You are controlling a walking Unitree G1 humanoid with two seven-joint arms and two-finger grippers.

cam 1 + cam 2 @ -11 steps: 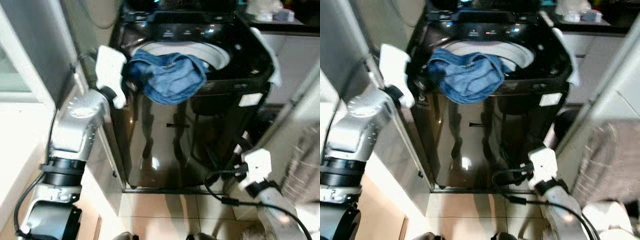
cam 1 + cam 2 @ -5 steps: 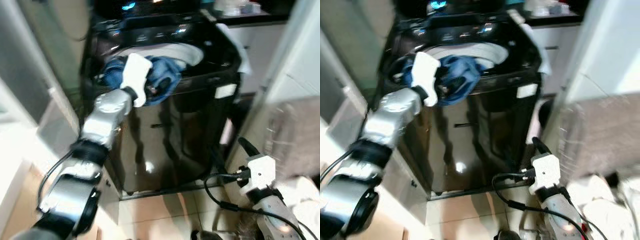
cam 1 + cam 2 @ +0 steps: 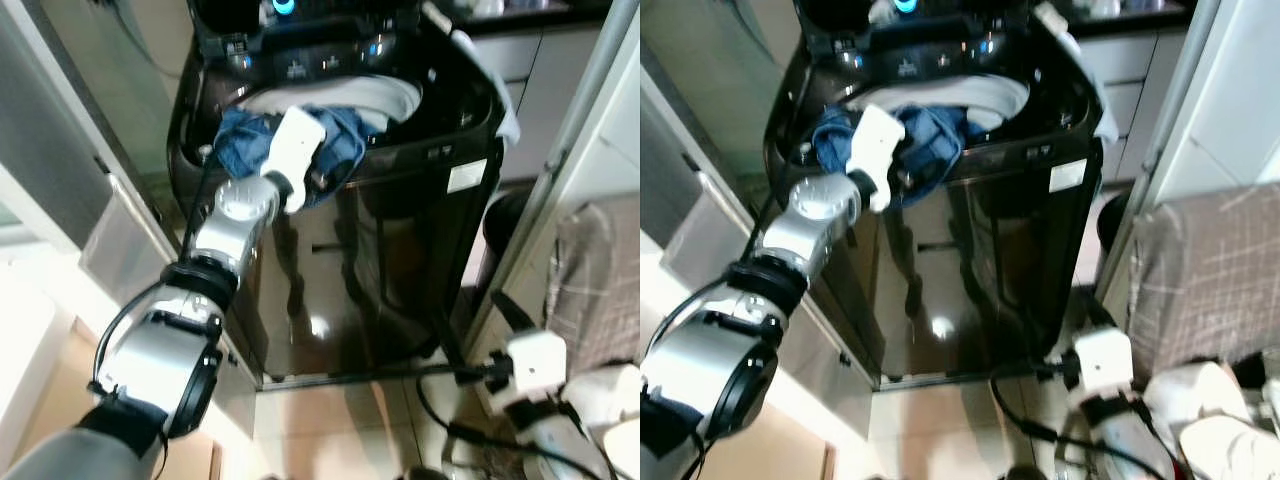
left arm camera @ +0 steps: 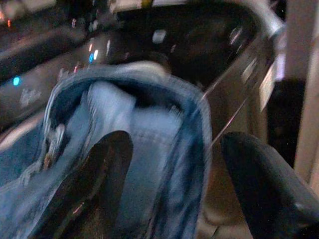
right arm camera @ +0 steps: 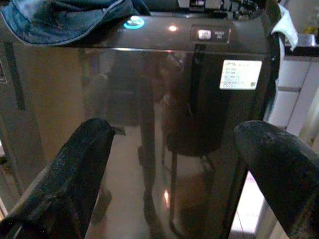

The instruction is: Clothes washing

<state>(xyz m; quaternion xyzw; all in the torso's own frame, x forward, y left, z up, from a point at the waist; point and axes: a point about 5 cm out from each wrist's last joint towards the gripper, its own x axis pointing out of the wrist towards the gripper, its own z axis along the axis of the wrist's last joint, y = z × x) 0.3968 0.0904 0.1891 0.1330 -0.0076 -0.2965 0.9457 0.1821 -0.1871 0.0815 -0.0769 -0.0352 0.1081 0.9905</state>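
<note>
The left gripper [image 3: 322, 182] had swung in over the front rim of the black top-load washing machine [image 3: 400, 250] within the last second, coming from the machine's left corner to sit right at the blue denim garment [image 3: 240, 150] draped over the open mouth of the drum. In the left wrist view its 2 black fingers [image 4: 104, 169] stood wide apart with the denim [image 4: 144, 144] between them, one finger against or just under the fabric; they bracketed the cloth but did not appear closed on it, so nothing looked held. The garment lay partly inside the pale drum opening [image 3: 385, 95] and partly draped over the front rim, bunched toward the machine's left side. The whole picture had also shifted as the head camera moved. The right gripper [image 5: 174, 164] hung low beside the machine's lower front, its fingers spread wide and holding nothing, pointed at the dark reflective panel with a white label [image 5: 240, 74]. Judged from this, the load was not yet fully in: the draped part of the denim probably needed pushing or lifting over the rim into the drum
</note>
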